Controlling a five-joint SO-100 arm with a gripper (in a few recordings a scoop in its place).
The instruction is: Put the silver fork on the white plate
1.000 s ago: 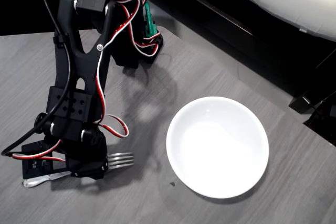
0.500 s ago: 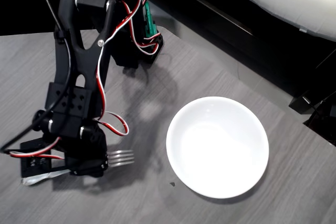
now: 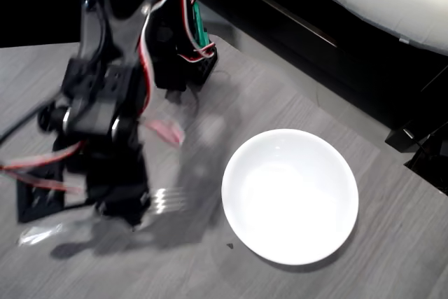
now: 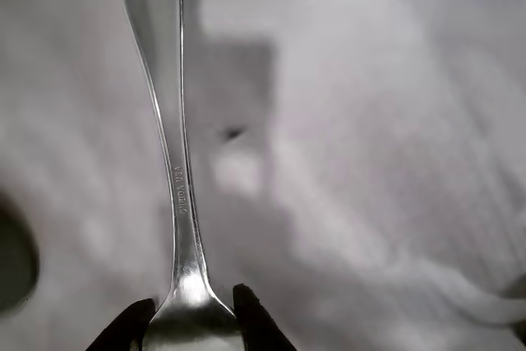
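I see the black arm (image 3: 105, 96) at the left of the overhead view, blurry. Its gripper (image 3: 124, 209) points down near the grey bench (image 3: 294, 89). In the wrist view the 2 black fingers (image 4: 251, 318) pinch the silver fork (image 4: 177, 187) by its neck, 1 on each side, touching the metal. The handle runs straight up the picture, over the bench. In the overhead view the fork's tines (image 3: 170, 201) stick out to the right of the gripper, and the blurry handle end sticks out to the left. The white plate (image 3: 290, 196) sits on the bench to the right, apart from the tines.
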